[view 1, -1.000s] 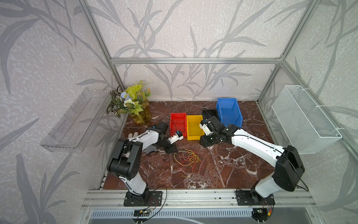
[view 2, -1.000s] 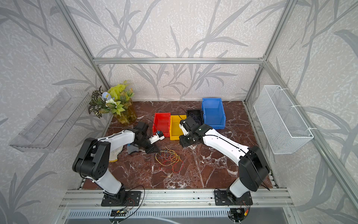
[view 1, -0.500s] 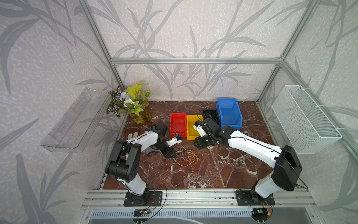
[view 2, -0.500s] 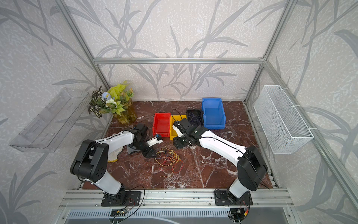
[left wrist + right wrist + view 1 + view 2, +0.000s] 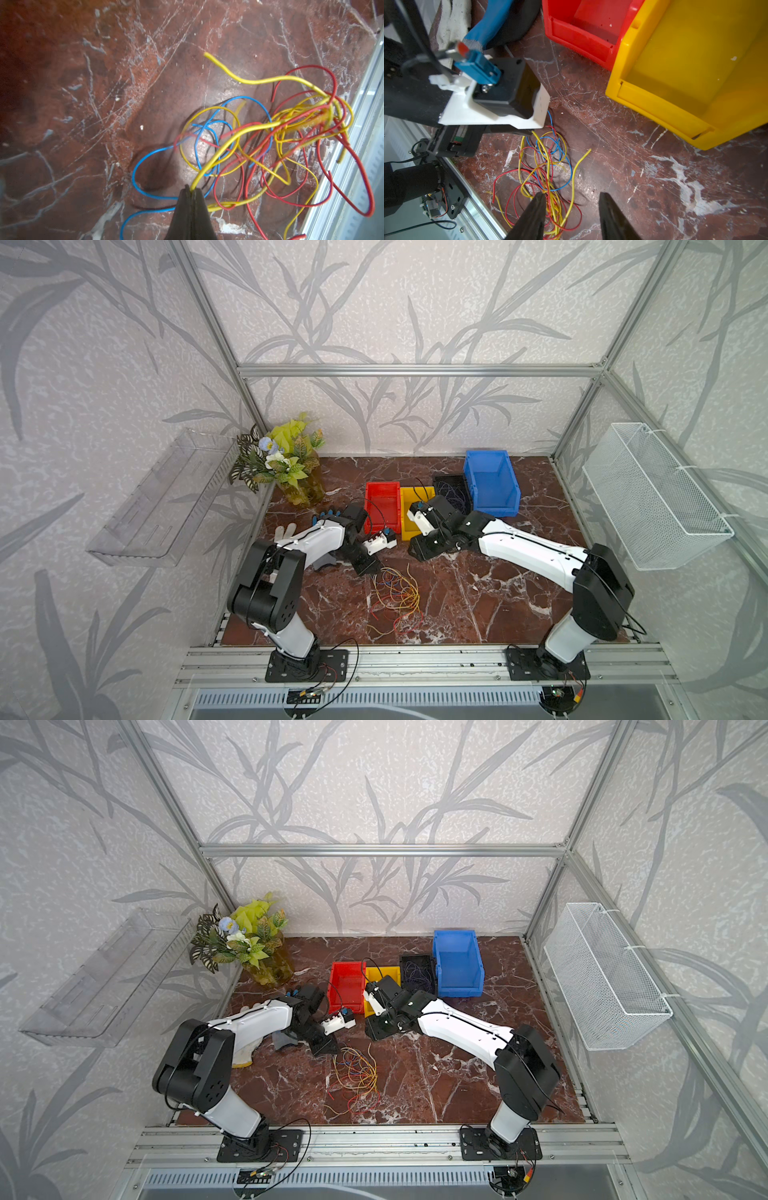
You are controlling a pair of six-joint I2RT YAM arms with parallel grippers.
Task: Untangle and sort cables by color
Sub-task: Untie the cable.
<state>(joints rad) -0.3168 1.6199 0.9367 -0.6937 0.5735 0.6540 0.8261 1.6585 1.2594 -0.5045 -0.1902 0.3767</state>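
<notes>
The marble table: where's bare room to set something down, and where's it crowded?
Free: front right of the marble table, between the cable tangle and the right arm; the back strip between the plant vase and the blue bin. Crowded: the middle, where red bin, yellow bin, right gripper and left gripper, shut on a yellow cable, crowd the tangle.

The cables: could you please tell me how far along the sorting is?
Done: purple cables lie in the black bin. In hand: the left gripper is shut on one yellow cable; the right gripper is open, empty. Left: the red, yellow and blue tangle on the table.
</notes>
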